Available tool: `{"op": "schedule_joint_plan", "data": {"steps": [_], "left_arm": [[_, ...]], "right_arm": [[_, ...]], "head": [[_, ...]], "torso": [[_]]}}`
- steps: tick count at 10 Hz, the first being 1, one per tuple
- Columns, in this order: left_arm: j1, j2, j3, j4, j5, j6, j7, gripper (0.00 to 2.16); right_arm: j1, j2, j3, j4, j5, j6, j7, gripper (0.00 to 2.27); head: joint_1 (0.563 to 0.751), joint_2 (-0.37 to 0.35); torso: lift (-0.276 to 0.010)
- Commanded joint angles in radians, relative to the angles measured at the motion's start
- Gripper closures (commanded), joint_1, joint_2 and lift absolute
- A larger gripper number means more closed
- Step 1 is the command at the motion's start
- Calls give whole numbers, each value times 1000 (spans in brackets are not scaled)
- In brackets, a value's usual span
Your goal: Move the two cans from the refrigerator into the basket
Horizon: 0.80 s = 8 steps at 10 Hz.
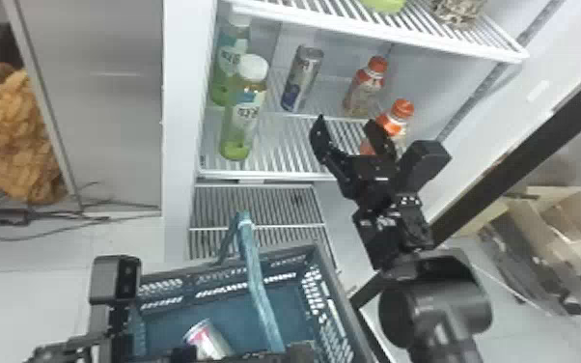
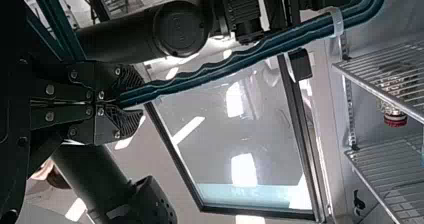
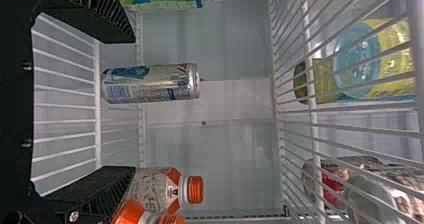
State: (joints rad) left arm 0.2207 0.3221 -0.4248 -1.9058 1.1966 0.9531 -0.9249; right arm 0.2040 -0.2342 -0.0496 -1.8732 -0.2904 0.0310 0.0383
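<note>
Right pincer [image 1: 347,121] gapes before the can [image 1: 302,78] (seemingly centred).

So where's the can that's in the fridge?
In the head view, the silver can stands on the fridge shelf, between the white-capped bottles on its left and the orange-capped bottles on its right.

Basket [image 1: 319,248]: bottom edge cropping its near side. Can [image 1: 209,340] inside: black parts covering its lower end. Front orange-capped bottle [image 1: 403,109]: right gripper [image 1: 346,120] hiding its base.
</note>
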Motion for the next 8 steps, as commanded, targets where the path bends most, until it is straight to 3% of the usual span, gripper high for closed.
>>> {"op": "schedule_joint_plan", "data": {"steps": [1,8], "left_arm": [[-2,-1,-2,0,0,4,0,1162],[-7,-1,-4,2,2,-1,0,1162]], "right_arm": [[-45,-2,10,48,13,-11,0,90],[-180,-8,56,210,-9,-75,2,101]], "head": [[695,-350],[695,-350]], "torso": [[-276],[-276]]}}
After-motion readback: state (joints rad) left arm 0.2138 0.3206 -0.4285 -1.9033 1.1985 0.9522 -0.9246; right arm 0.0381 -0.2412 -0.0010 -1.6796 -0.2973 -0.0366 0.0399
